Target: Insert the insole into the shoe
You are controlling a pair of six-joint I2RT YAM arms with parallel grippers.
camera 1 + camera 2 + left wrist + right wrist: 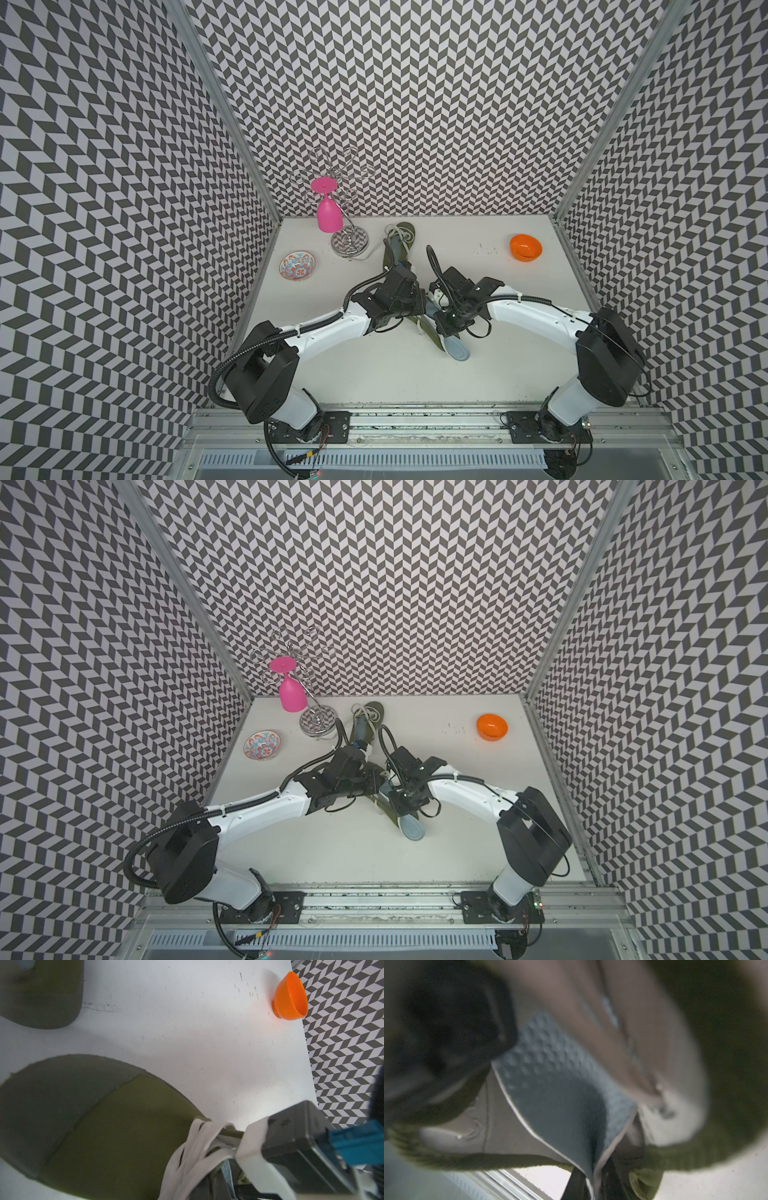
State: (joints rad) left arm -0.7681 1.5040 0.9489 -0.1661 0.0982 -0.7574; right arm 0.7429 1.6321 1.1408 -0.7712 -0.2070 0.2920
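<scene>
Because the blue-grey dimpled foam insole [554,1088] looks thin, light and floppy, it will probably buckle if shoved from its free end. It is better pinched close to the olive-green canvas lace-up shoe [93,1126] and fed in short strokes. Its rounded end pokes out of that shoe's heel opening, curling as it enters. The right gripper [592,1186] is opening at the insole's edge at the shoe's collar. The left gripper [417,307], jaws together, sits against the shoe's laced side — what it pinches is hidden.
</scene>
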